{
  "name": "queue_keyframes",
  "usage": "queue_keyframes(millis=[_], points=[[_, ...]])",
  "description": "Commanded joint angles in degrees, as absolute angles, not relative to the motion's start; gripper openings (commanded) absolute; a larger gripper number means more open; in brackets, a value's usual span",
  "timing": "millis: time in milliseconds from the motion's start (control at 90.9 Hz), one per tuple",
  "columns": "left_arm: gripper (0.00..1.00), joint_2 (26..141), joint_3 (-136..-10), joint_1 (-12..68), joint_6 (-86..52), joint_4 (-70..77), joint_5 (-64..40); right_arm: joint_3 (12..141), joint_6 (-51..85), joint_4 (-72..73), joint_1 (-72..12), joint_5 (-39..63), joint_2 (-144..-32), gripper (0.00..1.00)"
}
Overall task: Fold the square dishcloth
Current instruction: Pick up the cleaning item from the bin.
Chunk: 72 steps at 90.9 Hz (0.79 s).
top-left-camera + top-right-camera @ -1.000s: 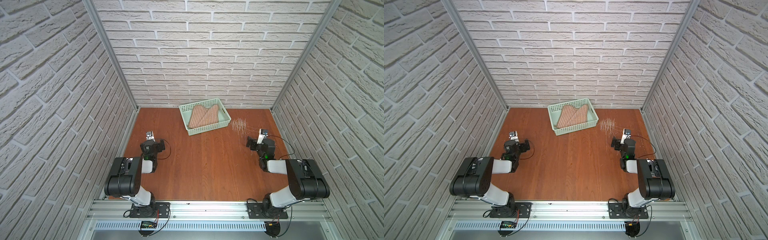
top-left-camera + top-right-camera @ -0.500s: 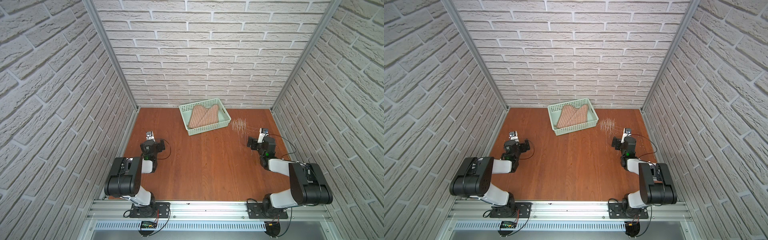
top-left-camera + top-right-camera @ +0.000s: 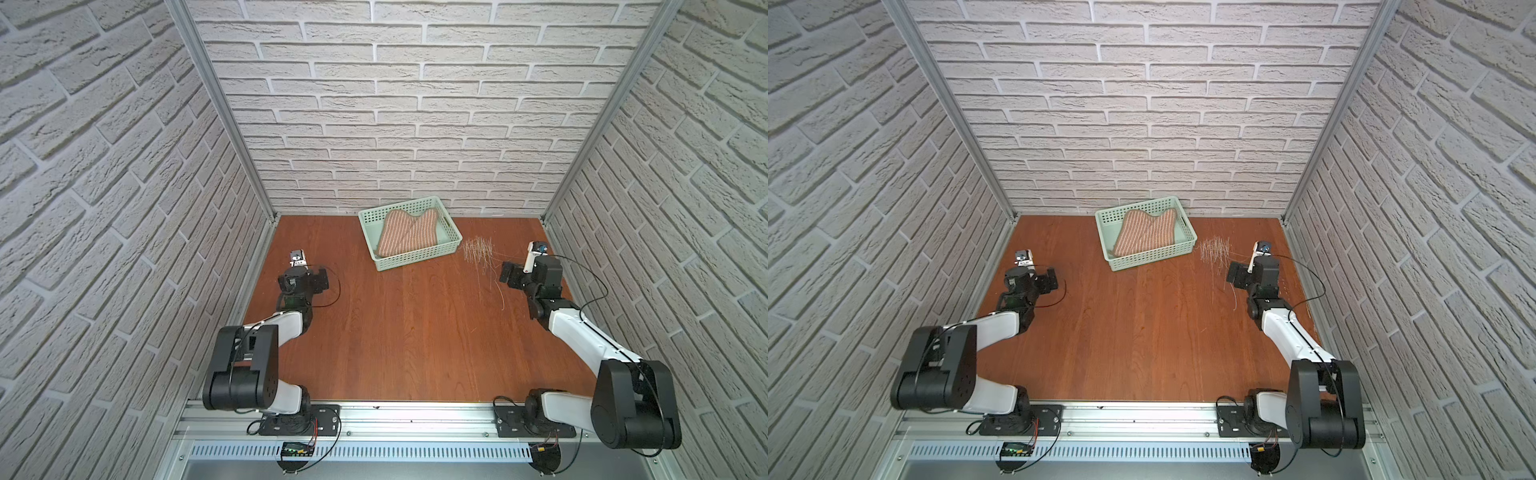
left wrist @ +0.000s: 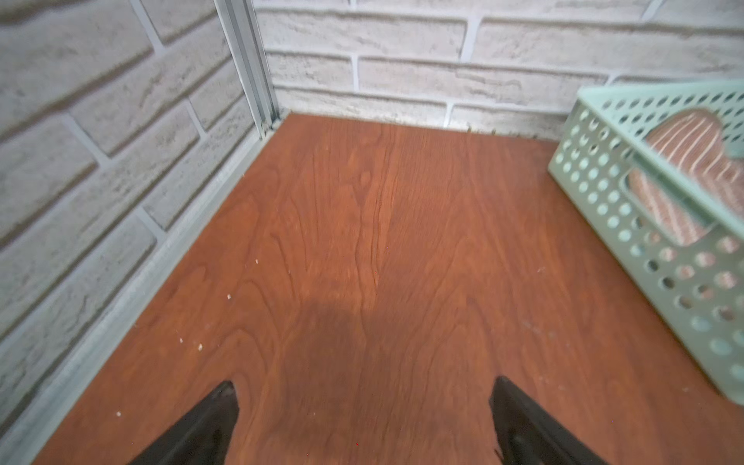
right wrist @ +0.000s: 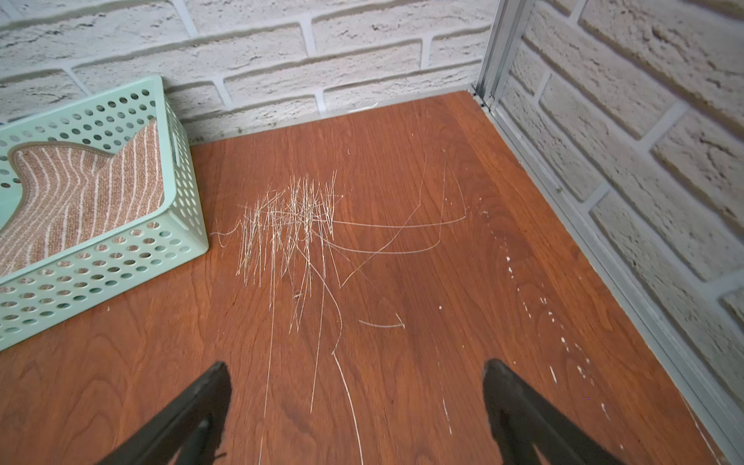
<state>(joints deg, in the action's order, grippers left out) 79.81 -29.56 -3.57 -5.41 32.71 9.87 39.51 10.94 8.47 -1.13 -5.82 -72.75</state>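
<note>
Nearest, the left gripper (image 4: pixel 364 384) and right gripper (image 5: pixel 356 364) hang over the wooden table (image 3: pixel 395 332), both with jaws spread wide and nothing between them. Farther on, pale loose strands (image 3: pixel 478 251) lie ahead of the right gripper, just beside the mint-green perforated basket (image 3: pixel 409 261). Inside it the square dishcloth (image 3: pixel 409 235) lies bunched along the basket's length, stripes running front to back. Its two rounded humps point toward the brick back wall (image 3: pixel 395 124), and the basket's walls ring it.
</note>
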Motion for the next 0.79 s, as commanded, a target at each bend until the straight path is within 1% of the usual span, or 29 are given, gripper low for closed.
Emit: queue_keyframes(millis=[0,187,407,517,671,781], points=[[0.98,73.57,-29.53,-3.91,-6.84,26.79,9.71,44.12,12.70,0.17,-2.88,-5.62,-72.76,0.99],[0.98,62.98,-31.92,-3.79,-14.30,14.14,12.41,53.29,13.13,-9.40,-9.48,-10.41,-77.02,0.99],[0.98,51.78,-35.09,-3.58,-26.15,-4.32,19.86,69.32,16.34,-21.06,-16.79,-17.49,-88.16,0.99],[0.98,46.45,-34.41,-3.61,-29.66,-8.49,21.18,78.59,18.19,-27.31,-20.00,-21.55,-94.60,0.99],[0.98,41.00,-33.71,-3.64,-31.96,-12.80,23.29,90.76,19.52,-34.69,-25.90,-30.89,-104.47,0.99],[0.98,38.57,-33.86,-3.66,-32.33,-14.77,23.33,97.85,19.80,-37.54,-28.30,-30.70,-110.56,0.99]])
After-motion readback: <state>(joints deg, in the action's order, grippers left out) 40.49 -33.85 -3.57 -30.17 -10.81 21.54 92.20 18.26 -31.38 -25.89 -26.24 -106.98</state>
